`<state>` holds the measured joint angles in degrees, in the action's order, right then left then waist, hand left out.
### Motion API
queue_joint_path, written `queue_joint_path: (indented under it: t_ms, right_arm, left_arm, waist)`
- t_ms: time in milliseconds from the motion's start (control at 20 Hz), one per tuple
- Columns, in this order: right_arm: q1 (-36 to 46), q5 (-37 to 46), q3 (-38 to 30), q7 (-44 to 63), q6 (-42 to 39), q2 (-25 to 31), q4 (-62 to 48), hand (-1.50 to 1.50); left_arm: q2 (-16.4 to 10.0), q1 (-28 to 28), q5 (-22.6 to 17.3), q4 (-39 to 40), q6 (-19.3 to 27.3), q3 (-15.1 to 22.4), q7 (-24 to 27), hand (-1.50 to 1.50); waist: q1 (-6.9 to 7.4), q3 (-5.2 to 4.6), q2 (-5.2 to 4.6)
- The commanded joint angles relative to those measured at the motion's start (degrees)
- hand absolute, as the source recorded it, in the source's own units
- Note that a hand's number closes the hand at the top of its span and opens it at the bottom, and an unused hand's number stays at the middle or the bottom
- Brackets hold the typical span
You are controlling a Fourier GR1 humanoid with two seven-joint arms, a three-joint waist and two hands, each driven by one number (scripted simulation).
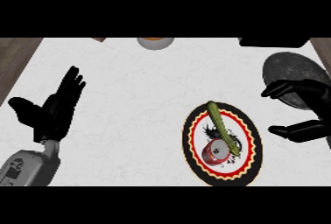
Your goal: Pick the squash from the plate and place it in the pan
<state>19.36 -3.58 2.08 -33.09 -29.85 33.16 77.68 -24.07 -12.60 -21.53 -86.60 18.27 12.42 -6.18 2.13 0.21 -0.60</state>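
A long green squash (223, 128) lies slanted on a round plate (196, 148) with black, red and yellow rings, right of the counter's middle. The dark grey pan (291, 72) sits at the far right, partly behind my right hand. My right hand (310, 109) is at the right edge, open, fingers and thumb spread towards the plate, a short way right of the squash and not touching it. My left hand (55, 107) rests open at the left, fingers up, holding nothing.
A white and orange bowl-like object (155, 42) sits at the counter's far edge, cut off by the view. A black object (275, 42) is at the top right corner. Wooden floor (13, 52) shows beyond the counter's left edge.
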Motion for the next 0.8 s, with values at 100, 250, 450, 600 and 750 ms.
queue_joint_path:
  t_ms: [100,250,450,600,750]
  right_arm:
    - [5.5,11.6,0.2,-17.7,-1.0,9.0,-7.9,-1.5]
    - [9.4,14.9,2.8,-22.1,1.3,8.5,-12.9,-1.5]
    - [13.6,21.6,10.2,-16.7,4.5,8.2,-10.0,-1.5]
    - [18.2,27.9,15.1,-8.8,8.5,6.0,-7.2,-1.5]
    - [18.3,33.3,17.4,-11.9,10.6,5.7,-11.3,-1.5]
  left_arm:
    - [-0.1,0.8,-0.4,-0.4,-0.4,-1.2,-0.4,0.0]
    - [1.1,-1.8,-0.2,0.3,0.0,-1.5,-1.7,0.0]
    - [0.6,-1.0,-0.4,-0.3,-0.8,-2.4,-1.9,0.0]
    - [0.2,-0.5,-1.2,0.3,-2.3,-3.0,-2.6,0.0]
    - [0.7,3.7,0.9,-4.9,-0.4,-1.8,-2.6,0.0]
  waist:
    - [0.03,-0.04,0.05]
    - [-0.57,-0.1,0.08]
    - [-0.52,-0.19,0.25]
    - [-0.45,-0.27,0.31]
    - [-0.54,-0.19,0.49]
